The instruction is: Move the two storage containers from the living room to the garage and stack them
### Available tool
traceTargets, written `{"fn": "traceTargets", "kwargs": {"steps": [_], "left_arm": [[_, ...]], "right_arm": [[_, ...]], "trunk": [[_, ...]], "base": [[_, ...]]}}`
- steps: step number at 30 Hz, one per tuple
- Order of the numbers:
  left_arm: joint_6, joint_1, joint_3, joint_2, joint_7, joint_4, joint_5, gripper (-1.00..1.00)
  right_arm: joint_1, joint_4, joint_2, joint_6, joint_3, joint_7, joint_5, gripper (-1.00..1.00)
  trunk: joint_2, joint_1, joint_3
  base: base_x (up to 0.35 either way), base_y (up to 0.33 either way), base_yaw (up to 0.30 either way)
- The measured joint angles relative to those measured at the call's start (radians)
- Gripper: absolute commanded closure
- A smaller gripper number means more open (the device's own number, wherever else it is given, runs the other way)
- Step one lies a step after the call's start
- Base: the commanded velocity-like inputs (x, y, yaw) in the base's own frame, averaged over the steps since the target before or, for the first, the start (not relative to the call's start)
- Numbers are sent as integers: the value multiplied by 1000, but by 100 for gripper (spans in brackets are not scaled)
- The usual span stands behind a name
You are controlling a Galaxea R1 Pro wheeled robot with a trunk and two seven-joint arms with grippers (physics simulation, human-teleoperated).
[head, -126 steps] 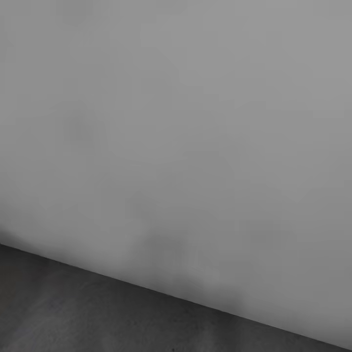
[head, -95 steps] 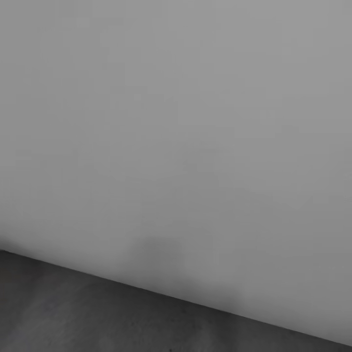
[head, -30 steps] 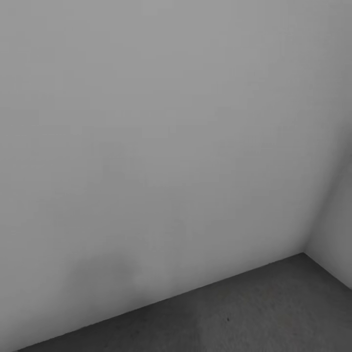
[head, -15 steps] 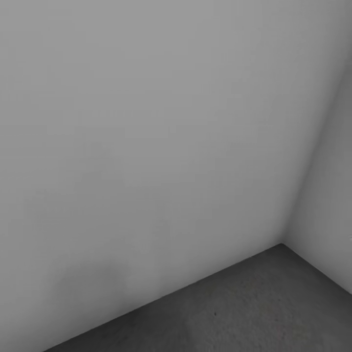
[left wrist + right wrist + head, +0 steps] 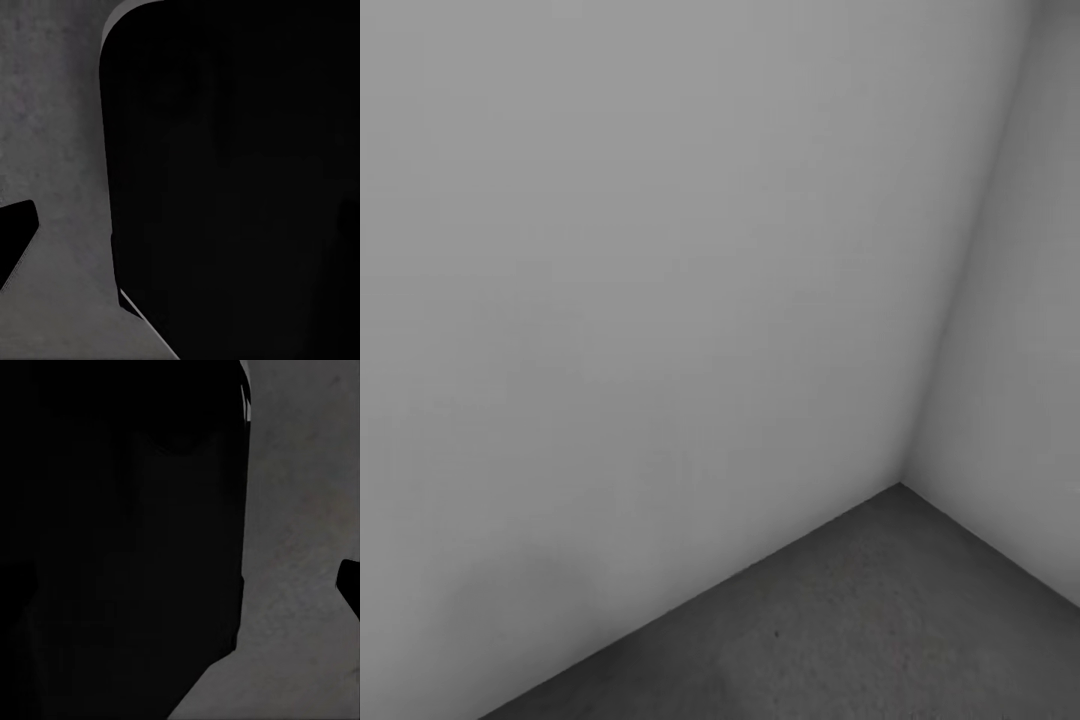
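Grey walls (image 5: 640, 300) meet in a corner in the head view, with the seam running up from about 4 o'clock of centre, and a wedge of dark speckled floor (image 5: 860, 620) lies below from 5 to 6 o'clock. By its bare walls and concrete this looks like the garage, so I judge the robot to be on its way through it, in the carrying part of the task or between trips. No bin lies on this patch of floor.

Left wrist view: a large black body (image 5: 232, 180), unlit, takes most of the frame, with rough grey floor (image 5: 52, 112) along one side and a small black tip (image 5: 15, 240) near the edge. Whether that tip is a finger I cannot tell, and the state of the left jaws cannot be told either.

Right wrist view: again a black mass (image 5: 120, 532), floor (image 5: 300, 547) beside it, and a dark sliver (image 5: 351, 585) at the rim. The right jaws' state cannot be told.

Where the bins lie relative to the jaws cannot be told. Next, I judge, the robot needs to turn away from the corner toward open floor or the way out.
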Motion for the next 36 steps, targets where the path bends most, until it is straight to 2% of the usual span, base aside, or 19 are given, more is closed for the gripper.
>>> {"fn": "traceTargets", "kwargs": {"steps": [36], "left_arm": [[0, 0, 0, 0, 0, 0, 0, -100]], "right_arm": [[0, -2, 8, 1, 3, 1, 1, -100]], "trunk": [[0, 0, 0]], "base": [[0, 0, -224]]}}
